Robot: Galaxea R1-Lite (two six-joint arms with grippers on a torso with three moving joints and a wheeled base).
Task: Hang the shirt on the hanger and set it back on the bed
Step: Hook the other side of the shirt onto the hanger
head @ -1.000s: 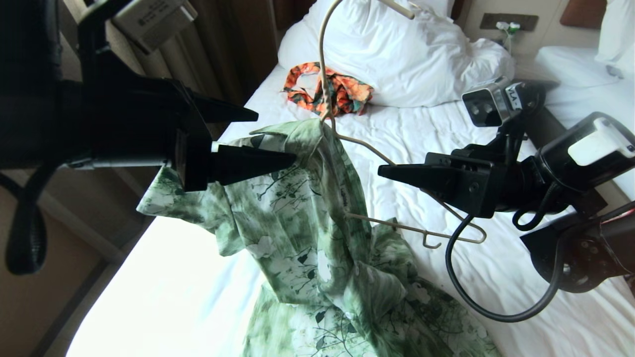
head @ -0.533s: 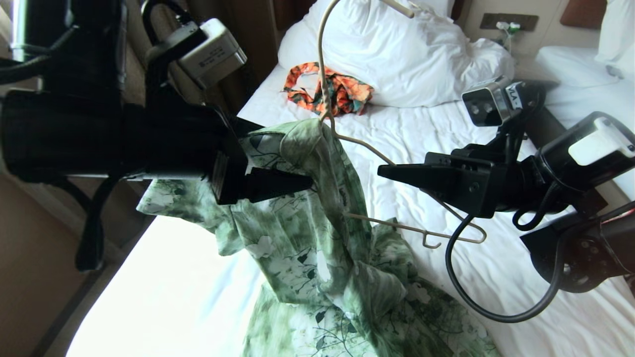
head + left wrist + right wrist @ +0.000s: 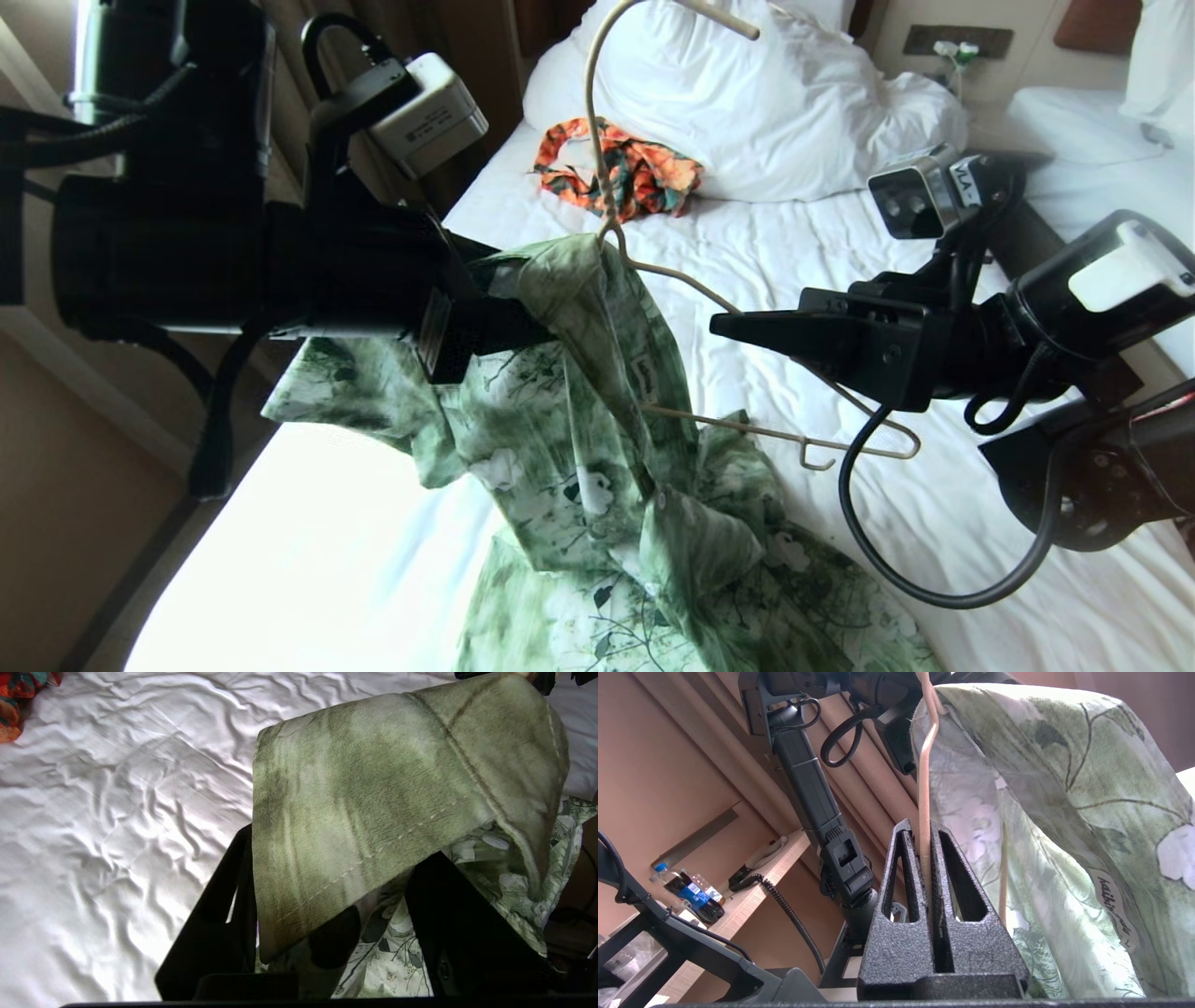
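Above the bed [image 3: 308,551], the shirt [image 3: 579,448] is draped over one shoulder of the hanger [image 3: 672,280]; its tail is trailed on the sheet. Hanger wire is clamped by the right gripper [image 3: 928,858]. Collar fabric lies between the half-closed left gripper [image 3: 537,327] jaws; firm hold cannot be confirmed. Risk: a weak pinch, cloth slid off wire.

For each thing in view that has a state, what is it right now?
Shirt: draped over one side of the hanger, lower part lying on the bed.
Hanger: held up off the bed, one shoulder bare.
Left gripper: at the shirt's collar, fabric between its fingers.
Right gripper: shut on the hanger wire.
Orange garment: crumpled by the pillow.
Bed: sheet wrinkled.
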